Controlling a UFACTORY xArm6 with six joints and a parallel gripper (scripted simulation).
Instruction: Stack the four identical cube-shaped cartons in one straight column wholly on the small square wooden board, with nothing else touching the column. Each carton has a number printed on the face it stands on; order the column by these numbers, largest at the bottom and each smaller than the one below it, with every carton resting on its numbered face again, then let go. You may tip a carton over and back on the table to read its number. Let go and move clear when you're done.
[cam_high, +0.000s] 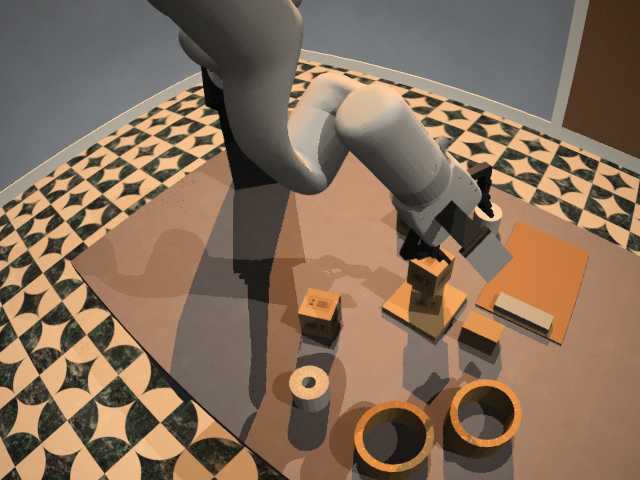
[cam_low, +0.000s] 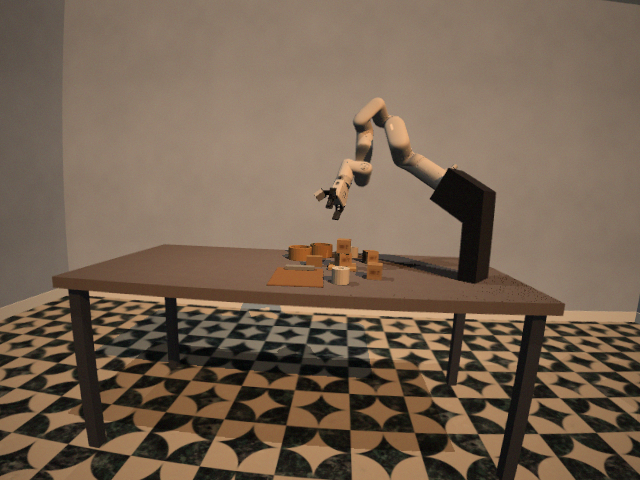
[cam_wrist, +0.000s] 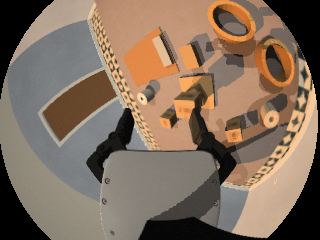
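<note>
The worktop (cam_low: 206, 268) is a brown slab on dark legs, carrying everything else. At its far right end in the exterior view stands a dark angled pedestal (cam_low: 475, 248), and from its sloped top the pale arm (cam_low: 413, 157) climbs steeply, folds at a high elbow, then drops back down through a second bend to the wrist. The wrist leans forward and down, so the gripper (cam_low: 334, 205) hangs high in the air, well above the cartons. Its jaws stand wide apart with nothing between them; in the wrist view the two dark fingers splay to either side of the scene below.

A large flat orange mat (cam_high: 547, 268) lies on the worktop with a pale bar (cam_high: 522, 311) resting on its near end. Two orange rings (cam_high: 393, 436) sit side by side at the worktop's edge in the top view.

The small square wooden board (cam_high: 454, 299) lies between the mat and a lone carton. Two cartons stand on it in a column: the upper carton (cam_high: 429, 273) sits on the lower carton (cam_high: 426, 303). A third carton (cam_high: 319, 311) stands apart on the worktop beside the board. A fourth carton (cam_low: 370, 255) shows in the exterior view, near the third. A plain orange block (cam_high: 481, 330) rests just beside the board. A pale roll (cam_high: 309, 387) stands near the rings; another pale roll (cam_high: 488, 217) stands by the mat, partly hidden behind the wrist.
</note>
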